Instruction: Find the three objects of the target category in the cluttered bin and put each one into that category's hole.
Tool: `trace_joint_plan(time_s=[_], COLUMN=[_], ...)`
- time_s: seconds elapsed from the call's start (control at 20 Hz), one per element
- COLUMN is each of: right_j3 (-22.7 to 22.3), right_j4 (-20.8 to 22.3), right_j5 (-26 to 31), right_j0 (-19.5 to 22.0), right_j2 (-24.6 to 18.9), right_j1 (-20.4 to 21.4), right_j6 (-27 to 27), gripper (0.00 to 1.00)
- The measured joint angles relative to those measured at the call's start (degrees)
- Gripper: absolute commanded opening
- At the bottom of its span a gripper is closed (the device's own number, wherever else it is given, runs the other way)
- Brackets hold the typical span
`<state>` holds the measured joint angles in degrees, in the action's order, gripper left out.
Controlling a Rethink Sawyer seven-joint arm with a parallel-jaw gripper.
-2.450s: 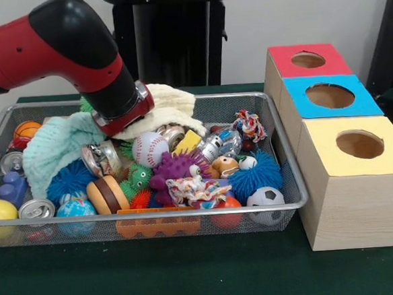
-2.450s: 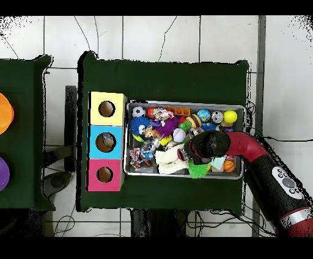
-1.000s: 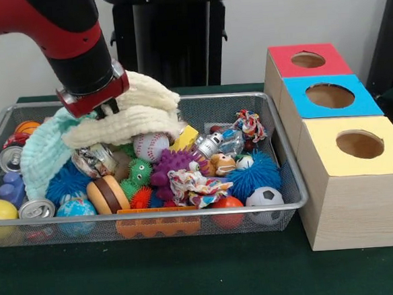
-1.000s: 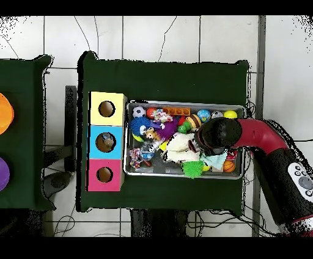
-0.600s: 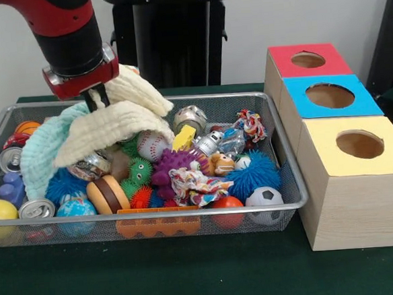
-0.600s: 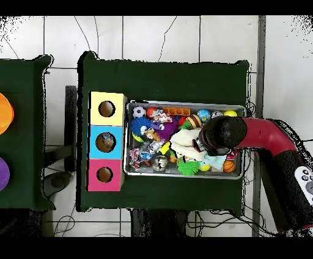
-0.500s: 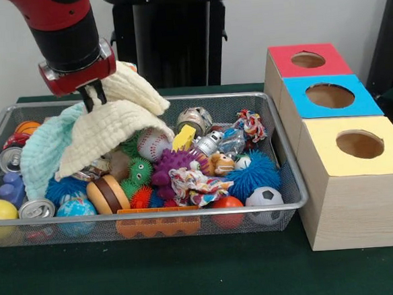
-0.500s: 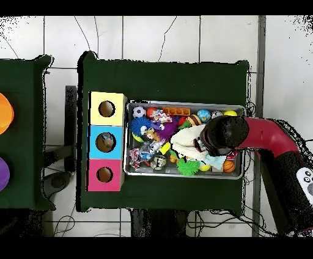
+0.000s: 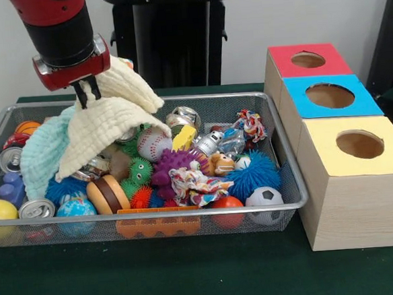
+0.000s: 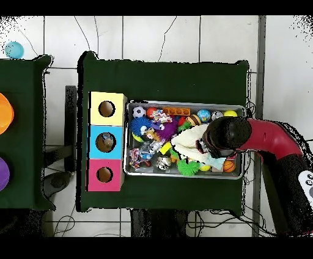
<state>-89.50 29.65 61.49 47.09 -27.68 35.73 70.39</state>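
Observation:
The wire mesh bin [image 9: 286, 156] is full of toys, balls and cans. My gripper [image 9: 87, 98] hangs over its far left part, shut on a cream cloth [image 9: 113, 119] that it holds lifted, with the cloth's lower folds draped over the clutter. A crumpled see-through bottle with a blue label [image 9: 224, 143] lies uncovered in the middle right of the bin, apart from the gripper. No other bottle shows clearly. In the overhead view the arm's wrist [image 10: 227, 134] covers the gripper, and the cloth [image 10: 185, 142] spreads beside it inside the bin [image 10: 183, 177].
A mint knitted cloth [image 9: 43, 153] lies under the cream one. Silver cans [image 9: 35, 210] [image 9: 184, 115] lie among balls and spiky toys. Three boxes with round holes stand beside the bin: red [image 9: 308, 60], blue [image 9: 330, 95], yellow [image 9: 359, 144].
The gripper has closed on the cream cloth and lifted it from the bin's back. Over the last half second it rose slightly, uncovering a silver can at the back.

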Motion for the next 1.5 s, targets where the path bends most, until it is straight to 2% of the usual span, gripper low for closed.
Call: trace_joint_plan(time_s=[0.3, 0.55, 0.95, 1.15, 1.5], right_j3=[1.39, 5.96, 13.74, 15.42, 13.71], right_j4=[0.08, 0.11, 0.12, 0.12, 0.08], right_j5=[0.02, 0.32, 4.11, 4.90, 3.27], right_j0=[-0.21, -0.22, -0.07, 0.41, 2.03], right_j2=[1.27, 1.44, 1.45, 1.45, 1.46], right_j1=[-0.38, -2.13, -4.70, -5.22, -4.81], right_j6=[0.00, 0.00, 0.00, 0.00, 0.00], gripper=[0.00, 0.00, 0.00, 0.00, 0.00])
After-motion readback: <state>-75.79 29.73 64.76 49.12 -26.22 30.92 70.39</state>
